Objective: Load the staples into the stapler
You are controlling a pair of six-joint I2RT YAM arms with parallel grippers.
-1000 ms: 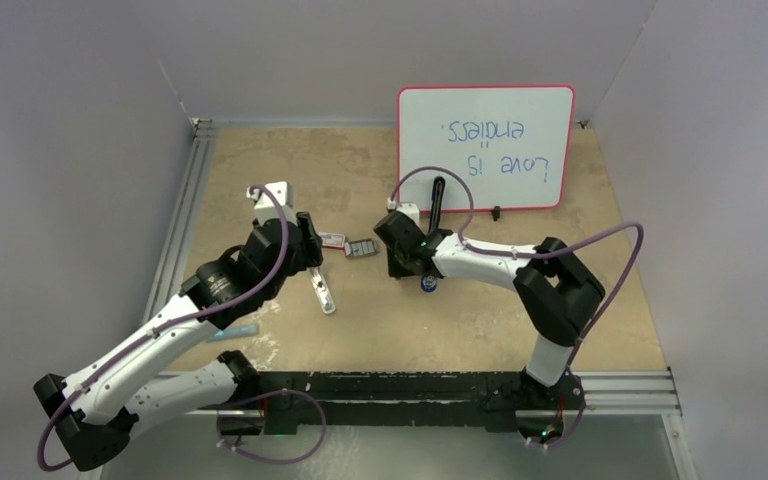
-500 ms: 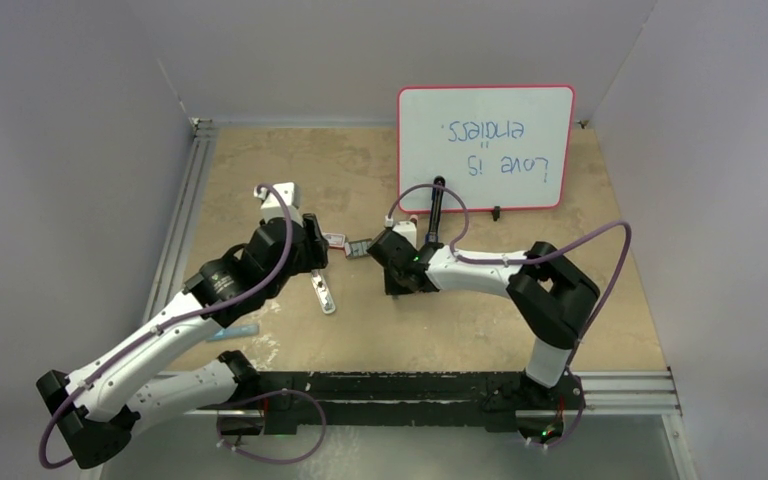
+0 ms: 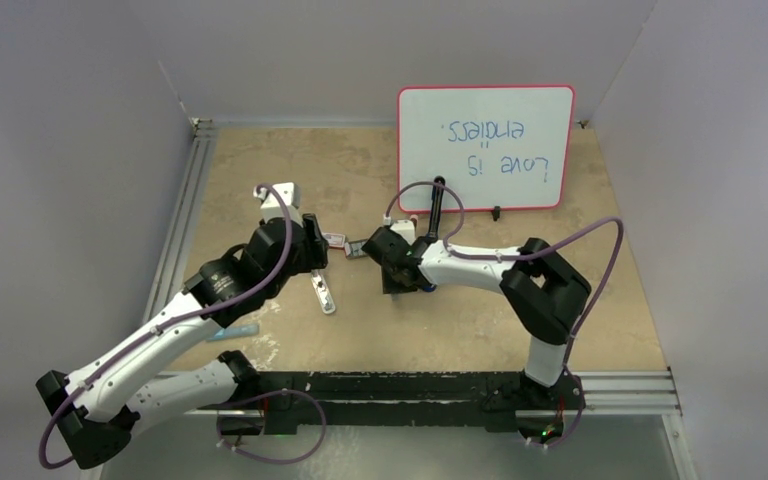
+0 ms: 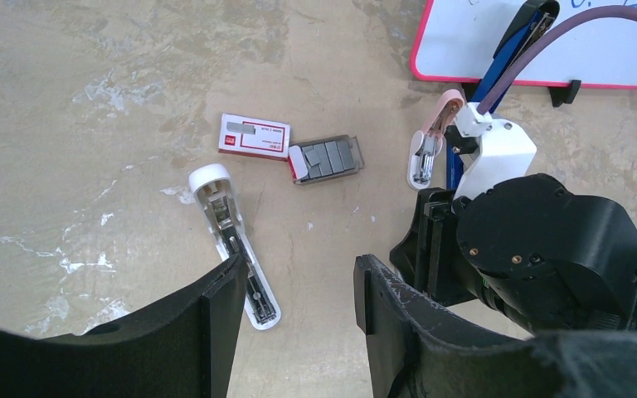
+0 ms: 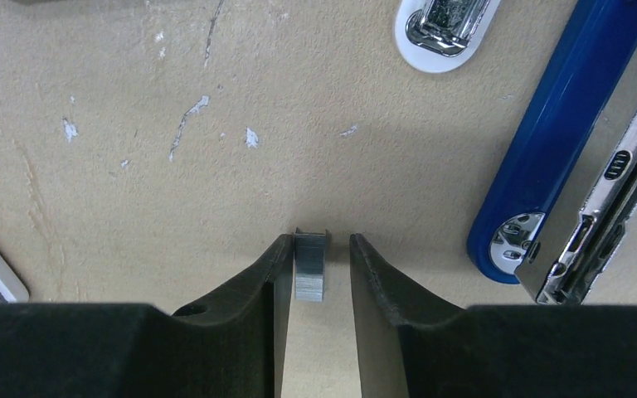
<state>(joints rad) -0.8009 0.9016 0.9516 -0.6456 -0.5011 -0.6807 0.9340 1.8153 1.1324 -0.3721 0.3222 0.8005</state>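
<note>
The staple strip (image 5: 310, 269), likely light, slick and apt to snap at its glued joints, stands on the table (image 5: 133, 166) just left of the open stapler (image 5: 560, 124), between the right gripper's (image 5: 320, 242) slightly parted, unclamped jaws; pinch its 2 long flanks gently at mid-length.

A whiteboard (image 3: 485, 147) stands behind a red-and-white box (image 4: 254, 136) and white bar (image 4: 234, 245).

A robotics lab bench (image 3: 360, 335) (walled-in test cell): white panels (image 3: 60, 150), aluminium rail (image 3: 182, 215), left arm (image 3: 150, 345), right arm (image 3: 470, 262).
</note>
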